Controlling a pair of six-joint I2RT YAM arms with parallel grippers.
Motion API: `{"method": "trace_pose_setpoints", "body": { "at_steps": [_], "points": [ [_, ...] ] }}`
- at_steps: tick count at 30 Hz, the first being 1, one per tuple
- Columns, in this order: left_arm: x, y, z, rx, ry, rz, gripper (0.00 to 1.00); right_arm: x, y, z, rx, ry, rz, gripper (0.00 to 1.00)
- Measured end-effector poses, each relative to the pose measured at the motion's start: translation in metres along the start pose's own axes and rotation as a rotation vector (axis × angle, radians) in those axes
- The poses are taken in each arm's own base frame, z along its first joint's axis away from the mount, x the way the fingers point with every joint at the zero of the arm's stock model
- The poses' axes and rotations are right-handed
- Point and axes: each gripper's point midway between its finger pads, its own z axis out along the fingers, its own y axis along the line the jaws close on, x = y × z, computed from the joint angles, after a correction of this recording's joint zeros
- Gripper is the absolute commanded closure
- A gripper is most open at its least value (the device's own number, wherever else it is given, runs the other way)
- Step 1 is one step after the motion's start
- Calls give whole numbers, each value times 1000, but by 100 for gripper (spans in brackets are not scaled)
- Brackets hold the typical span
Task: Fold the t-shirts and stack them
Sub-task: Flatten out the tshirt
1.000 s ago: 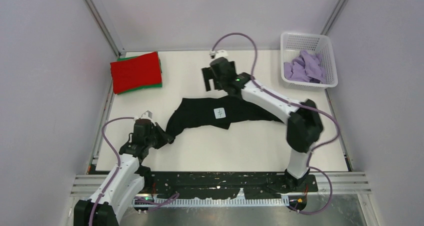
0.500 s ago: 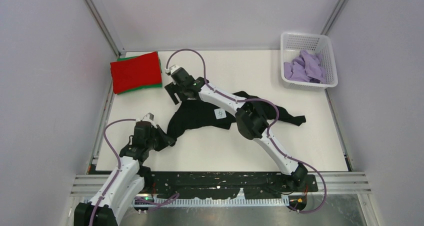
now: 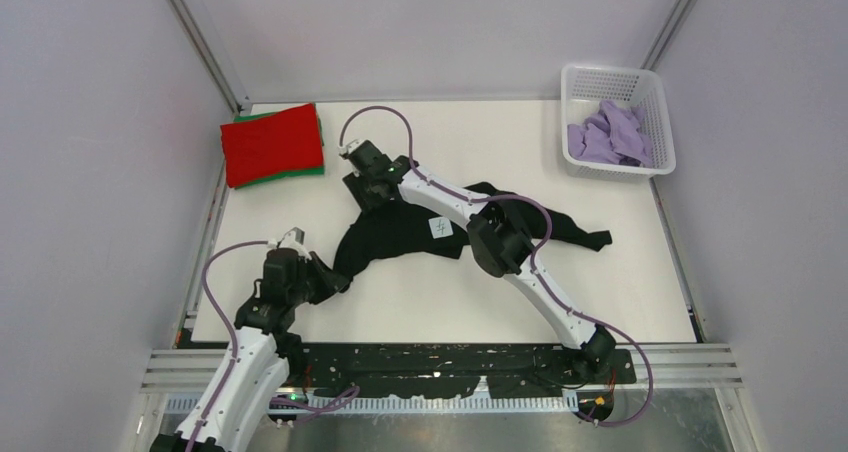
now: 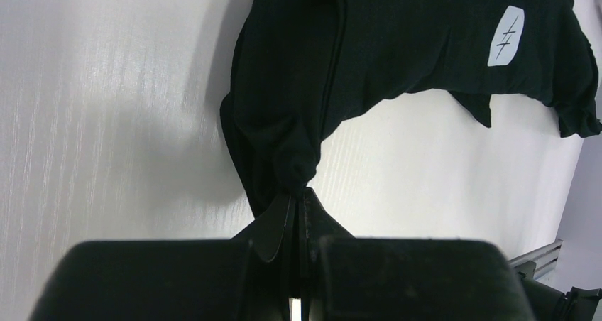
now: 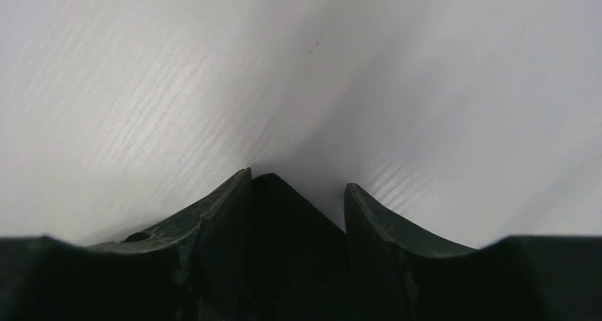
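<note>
The large black t-shirt [image 3: 400, 234] lies rumpled across the middle of the table, its white tag [image 3: 441, 228] facing up. My left gripper [image 3: 338, 277] is shut on the shirt's near-left corner; the left wrist view shows the cloth [image 4: 397, 44] bunched into the closed jaws of that gripper [image 4: 298, 193]. My right gripper [image 3: 358, 185] is low on the table at the shirt's far-left corner. In the right wrist view it [image 5: 298, 182] is open, with a point of black cloth [image 5: 291, 221] between its fingers. A folded red t-shirt [image 3: 272, 142] lies on a green one [image 3: 290, 175] at the far left.
A white mesh basket [image 3: 612, 71] at the far right corner holds the lavender t-shirt [image 3: 608, 134]. The right arm stretches diagonally over the black shirt. Grey walls and metal frame posts close in the table on three sides.
My right gripper swung left from the far middle to the shirt's far-left corner and dropped onto it. The shirt's right side now lies loose and rumpled. The left gripper kept its hold.
</note>
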Motion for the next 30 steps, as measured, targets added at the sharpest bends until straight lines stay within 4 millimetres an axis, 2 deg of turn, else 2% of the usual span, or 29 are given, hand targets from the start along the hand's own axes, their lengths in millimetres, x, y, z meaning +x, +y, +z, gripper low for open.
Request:
{"method": "trace_pose_setpoints", "body": {
  "at_steps": [1,4,7,8,14,18,20,22,25,28,30],
  "points": [
    [0,0,-1,1,-1,0,100,1,0,3,4,1,4,52],
    [0,-1,-2,7,-9,5,100,0,0,4,6,1,18,76],
    [1,1,-2,2,-3,4,100,0,-2,4,22,2,33,92],
    [2,1,-2,1,-2,4,100,0,-3,4,28,2,37,94],
    [2,3,-1,-6,-2,3,100,-2,-13,3,101,-20,52,95],
    [-2,3,-3,-22,-17,2,100,-4,-28,-15,158,-57,62,95],
    [-8,-1,-6,-22,-29,4,100,-9,-41,-37,192,-89,74,95],
    [-19,-9,-10,-11,-57,10,100,-25,-58,-71,230,-169,94,95],
    [-40,-27,-21,23,-120,20,100,-53,-88,-143,295,-329,145,95],
    [-64,-49,-37,72,-200,31,100,-75,-123,-236,355,-539,222,95],
    [-86,-75,-57,138,-272,48,100,-82,-136,-294,362,-665,266,95]
  ]
}}
